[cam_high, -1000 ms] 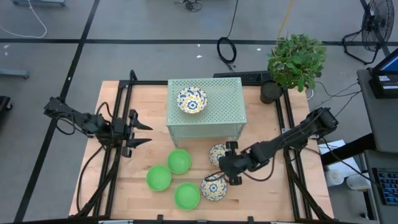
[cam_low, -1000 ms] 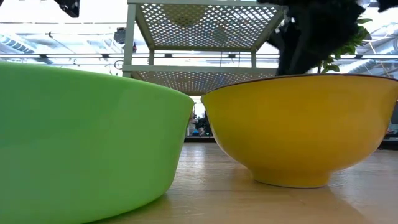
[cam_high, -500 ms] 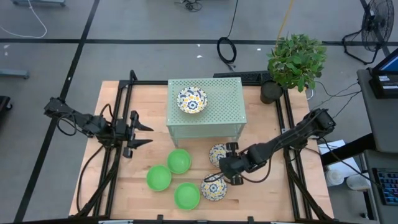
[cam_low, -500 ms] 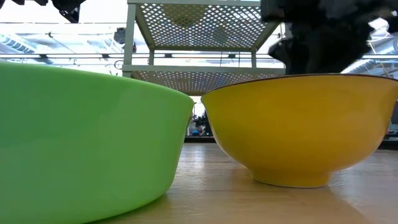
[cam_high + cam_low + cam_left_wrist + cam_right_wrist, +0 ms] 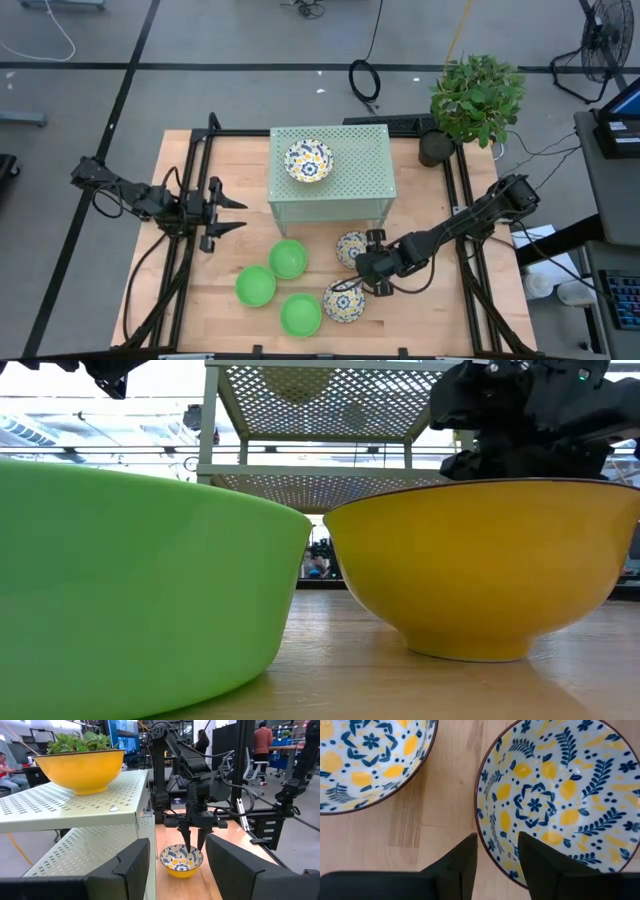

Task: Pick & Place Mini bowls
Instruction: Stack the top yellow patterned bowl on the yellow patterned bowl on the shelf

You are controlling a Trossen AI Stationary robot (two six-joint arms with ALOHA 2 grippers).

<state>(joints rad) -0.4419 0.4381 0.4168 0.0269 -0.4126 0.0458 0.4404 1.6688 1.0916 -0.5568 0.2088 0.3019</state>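
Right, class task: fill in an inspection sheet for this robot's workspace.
Surface: wooden table, black frame.
Job's things: three green bowls together on the table; two patterned bowls beside them; one patterned bowl on the metal stand.
Clutter: nothing seen.
Grippers: right gripper open, fingers astride the rim of the patterned bowl nearer the stand; left gripper open, waiting at the table's left.
Cables: coil on the floor.
Surroundings: potted plant, fan.
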